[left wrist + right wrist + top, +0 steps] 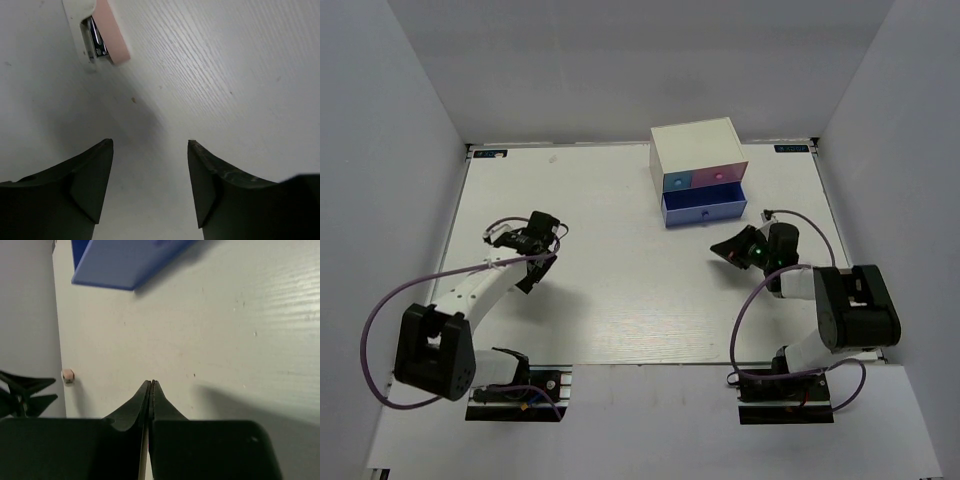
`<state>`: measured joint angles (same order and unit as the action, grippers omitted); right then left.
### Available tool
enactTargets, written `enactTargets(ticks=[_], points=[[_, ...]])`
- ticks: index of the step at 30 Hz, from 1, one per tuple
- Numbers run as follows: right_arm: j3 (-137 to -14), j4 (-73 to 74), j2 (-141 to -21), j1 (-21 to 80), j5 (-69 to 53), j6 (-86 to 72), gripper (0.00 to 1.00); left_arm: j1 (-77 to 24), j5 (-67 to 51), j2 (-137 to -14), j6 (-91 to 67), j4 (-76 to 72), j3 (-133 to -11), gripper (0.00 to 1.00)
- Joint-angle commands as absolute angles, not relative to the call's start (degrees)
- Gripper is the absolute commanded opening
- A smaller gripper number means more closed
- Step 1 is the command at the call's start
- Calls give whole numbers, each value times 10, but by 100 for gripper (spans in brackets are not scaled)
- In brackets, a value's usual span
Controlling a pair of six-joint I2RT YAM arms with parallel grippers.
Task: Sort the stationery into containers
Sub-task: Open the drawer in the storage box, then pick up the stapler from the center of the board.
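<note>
left end effector [150, 146] spread over desk [235, 75], likely lining up on pink-white stapler-like piece [102, 31] | right end effector [151, 386] pressed together, empty, near wide blue drawer [120, 265] standing ajar, seemingly to receive

Left arm [485, 288]: reaches from near-left edge of bench [610, 200] toward bench's left half, wrist bent down. Left claw [150, 145]: fingers spread wide, nothing between, tips low over bench. Right arm [850, 305]: reaches from near-right bench edge over bench's right half. Right claw [151, 383]: fingers pressed together, empty, pointing left toward bench middle.
</note>
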<state>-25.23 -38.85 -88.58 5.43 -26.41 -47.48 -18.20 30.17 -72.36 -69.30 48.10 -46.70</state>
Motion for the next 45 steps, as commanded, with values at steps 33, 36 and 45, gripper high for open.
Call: enactTargets(ticks=[33, 36, 45], points=[[-238, -290, -716, -18, -407, -335, 30, 14, 267, -882, -515, 369, -518, 45], [-242, -276, -703, -19, -410, -324, 30, 8, 229, -847, -490, 343, -497, 30], [-279, -230, -693, -24, -413, -243, 33, -24, -127, -720, -368, 117, -436, 12]])
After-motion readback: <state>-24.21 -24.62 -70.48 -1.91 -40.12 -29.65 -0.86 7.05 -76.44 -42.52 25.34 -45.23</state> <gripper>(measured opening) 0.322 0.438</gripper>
